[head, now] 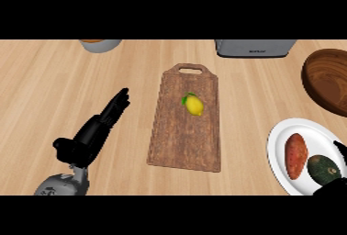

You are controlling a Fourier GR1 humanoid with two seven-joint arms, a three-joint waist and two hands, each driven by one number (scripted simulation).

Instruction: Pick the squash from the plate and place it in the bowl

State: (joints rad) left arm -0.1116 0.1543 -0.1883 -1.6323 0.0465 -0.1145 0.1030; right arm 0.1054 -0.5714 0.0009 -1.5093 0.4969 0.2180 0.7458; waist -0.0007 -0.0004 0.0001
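Note:
The squash [324, 169], dark green and rounded, lies on the white plate [279, 146] at the lower right, beside an orange-red sweet potato [296, 155]. The brown wooden bowl [328, 80] sits at the right edge, beyond the plate. My right hand [332, 189] shows only partly at the lower right corner, right against the squash; most of it is cut off by the view's edge. My left hand [102, 121] rests open on the left, fingers straight and pointing up and to the right, holding nothing.
A wooden cutting board [186, 137] with a handle lies in the middle, with a yellow lemon [194, 105] on it. A grey toaster [254, 47] stands at the back, and a grey container [102, 44] at the back left.

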